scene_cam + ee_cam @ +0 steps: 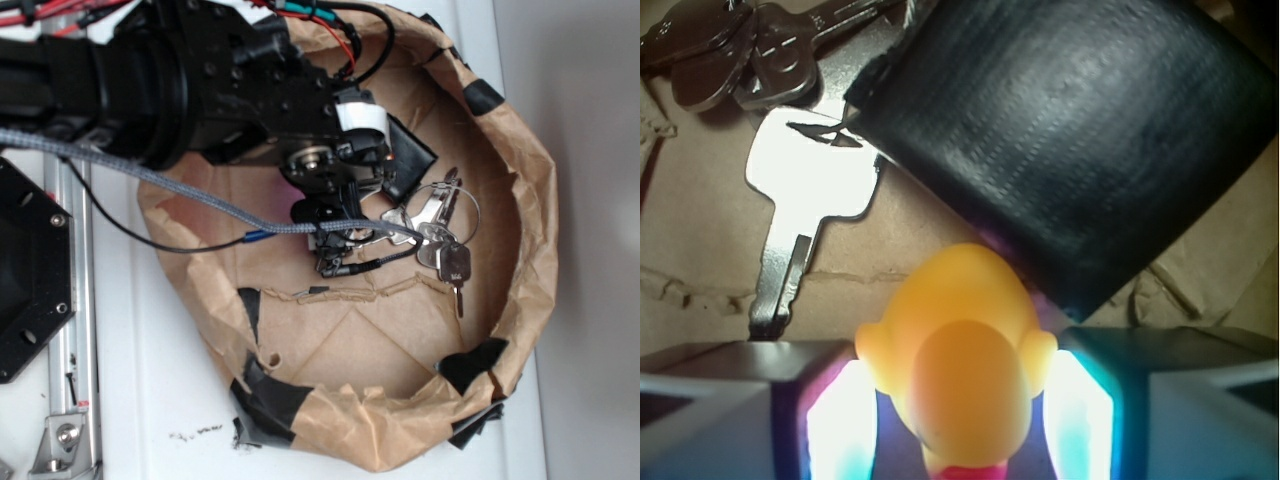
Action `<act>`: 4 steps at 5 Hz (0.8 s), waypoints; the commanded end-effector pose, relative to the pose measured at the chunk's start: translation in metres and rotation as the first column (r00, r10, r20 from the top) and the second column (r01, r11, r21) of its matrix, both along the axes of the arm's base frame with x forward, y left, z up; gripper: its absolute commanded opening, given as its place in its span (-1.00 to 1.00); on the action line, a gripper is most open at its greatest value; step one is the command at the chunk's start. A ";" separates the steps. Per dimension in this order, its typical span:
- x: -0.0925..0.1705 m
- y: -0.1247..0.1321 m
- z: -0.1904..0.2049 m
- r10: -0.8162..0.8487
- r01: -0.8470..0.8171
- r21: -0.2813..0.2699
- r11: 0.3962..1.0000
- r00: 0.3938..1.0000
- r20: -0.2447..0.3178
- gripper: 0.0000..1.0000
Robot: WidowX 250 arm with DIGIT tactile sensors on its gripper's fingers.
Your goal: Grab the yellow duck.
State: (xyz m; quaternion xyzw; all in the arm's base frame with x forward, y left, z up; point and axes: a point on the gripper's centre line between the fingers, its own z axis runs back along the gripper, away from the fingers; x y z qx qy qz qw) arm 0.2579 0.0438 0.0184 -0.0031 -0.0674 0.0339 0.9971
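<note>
While its fingers (840, 425) flank the yellow duck (960, 360), it is not clear whether the gripper (960, 430) has closed on it. Glossy, light and probably squashy, it is best pinched across the body.

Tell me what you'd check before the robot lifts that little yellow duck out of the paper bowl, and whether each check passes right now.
1. Duck between the fingers: ok. In the wrist view the yellow duck sits centred in the gripper, a lit finger pad on each side.
2. Pads pressing on the duck: cannot tell; they look very close, but contact is not clear.
3. Black wallet clear of the duck: cannot tell; its corner lies right behind the duck.
4. Keys out of the grip: ok, they lie off to one side.
5. Way up past the paper rim: ok, nothing above it in the exterior view.
</note>
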 end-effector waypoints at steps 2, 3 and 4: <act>-0.023 -0.014 0.095 0.036 -0.036 0.009 0.999 0.999 0.031 -1.00; -0.024 -0.018 0.135 0.156 -0.148 -0.084 0.985 0.983 0.098 -1.00; -0.024 -0.020 0.139 0.195 -0.183 -0.117 0.976 0.976 0.102 -1.00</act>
